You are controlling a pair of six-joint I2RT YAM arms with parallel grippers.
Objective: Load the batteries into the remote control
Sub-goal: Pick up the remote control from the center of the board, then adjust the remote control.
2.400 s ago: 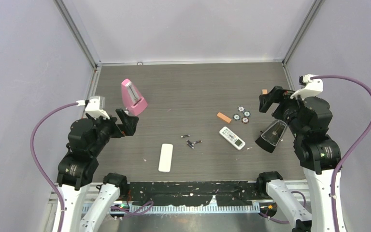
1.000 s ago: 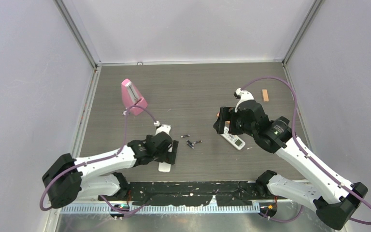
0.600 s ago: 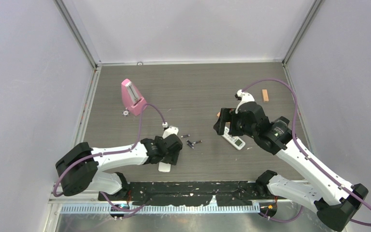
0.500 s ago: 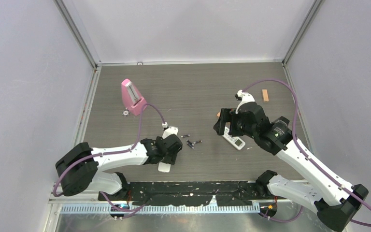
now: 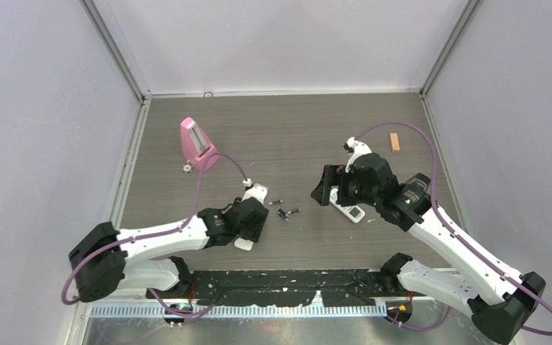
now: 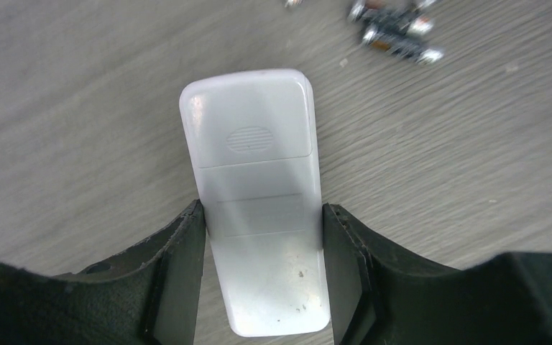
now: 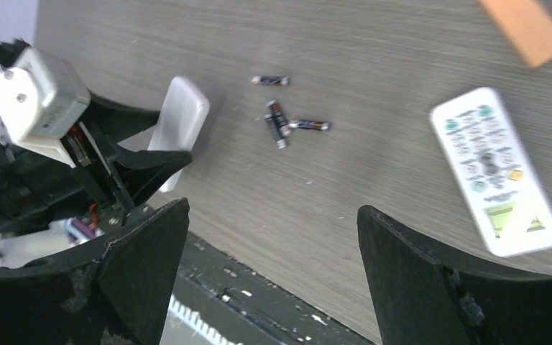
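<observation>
Remote control (image 6: 259, 215) is held back-up just off the worktop (image 5: 295, 136). Its long axis is running away from the arm bases, tilting a little to the right at the far end. The ribbed thumb patch is showing near that far end and the cover is looking closed, so the bay is probably not open yet.

Left gripper (image 6: 262, 233) is straddling the remote at mid-length, with one finger pressing on each long edge. It is reading as clamped on the remote, near end tucked between the jaws.

Batteries (image 7: 280, 122) are lying just past the remote's far end and off to its right: three bunched together, one a little apart. None is touching the remote.

Right gripper (image 7: 272, 215) is hovering wide and empty. The batteries are sitting ahead of it, roughly on the line between its fingers, with the second remote (image 7: 496, 172) off to its right.

Judgement: the right arm is holding the free gripper and is facing the cells, so the pick is falling to it while the left is holding the remote.
</observation>
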